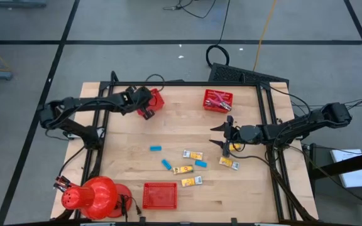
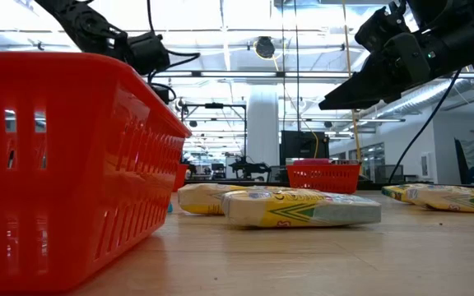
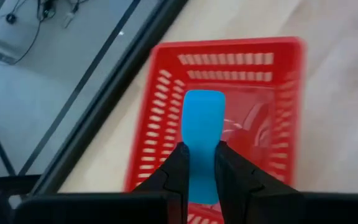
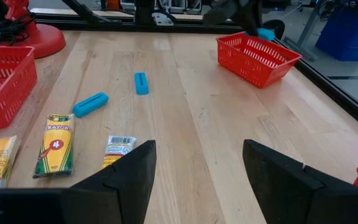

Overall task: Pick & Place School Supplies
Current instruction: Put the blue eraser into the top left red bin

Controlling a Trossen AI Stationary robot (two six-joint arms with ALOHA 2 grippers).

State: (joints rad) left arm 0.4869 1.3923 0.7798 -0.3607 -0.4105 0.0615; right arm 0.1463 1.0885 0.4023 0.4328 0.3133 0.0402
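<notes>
From above, your left gripper (image 1: 148, 108) sits over the far-left red basket (image 1: 156, 98); your right gripper (image 1: 224, 135) hovers beside a yellow crayon packet (image 1: 229, 162). Left wrist: fingers (image 3: 173, 171) are clamped on a light-blue block (image 3: 202, 140), basket directly beneath. Right wrist: jaws spread wide, empty, with crayon packets (image 4: 56, 144) and blue blocks (image 4: 91, 104) ahead on the table (image 4: 191, 112).

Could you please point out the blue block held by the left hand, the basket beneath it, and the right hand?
blue block (image 3: 202, 124): left wrist view, its upper flat face.
red basket (image 3: 222, 47): left wrist view, far rim.
right hand (image 4: 199, 171): right wrist view, midway between its open fingertips.
</notes>
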